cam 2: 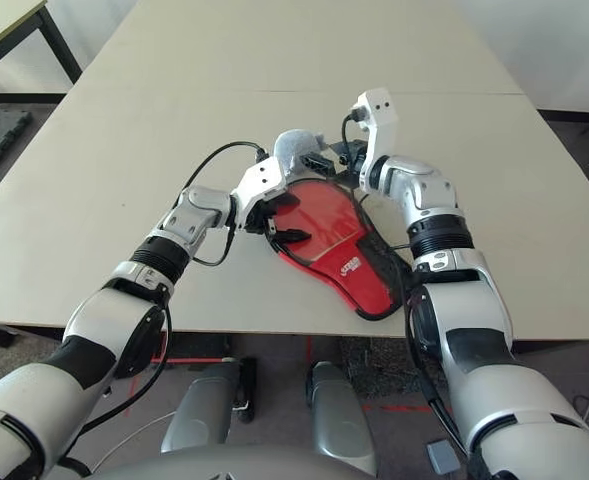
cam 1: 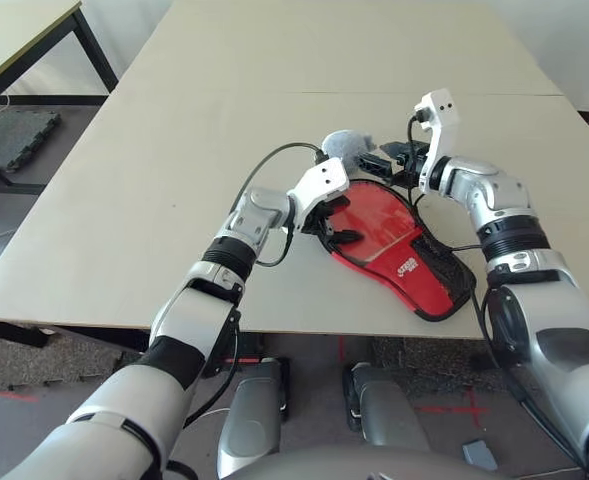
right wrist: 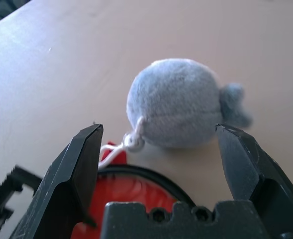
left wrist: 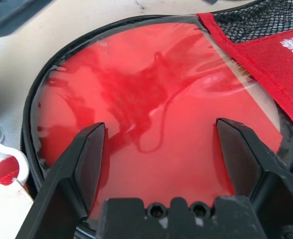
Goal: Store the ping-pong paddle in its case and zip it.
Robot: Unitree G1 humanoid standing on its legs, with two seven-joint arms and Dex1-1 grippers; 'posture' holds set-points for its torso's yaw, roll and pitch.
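Your 2 claws are both spread wide and holding nothing: left claw [left wrist: 158, 144] over the paddle [left wrist: 151, 114], right claw [right wrist: 158, 149] by the charm [right wrist: 178, 102]

A lab: bare worktables [cam 1: 174, 150], floor mats [cam 1: 14, 135], taped floor marks [cam 1: 444, 408].

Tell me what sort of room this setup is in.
Probably a lab or workshop, not a home. A large plain table stands on a bare floor, a second table stands at the far left, and dark foam mats lie on the floor beside them.
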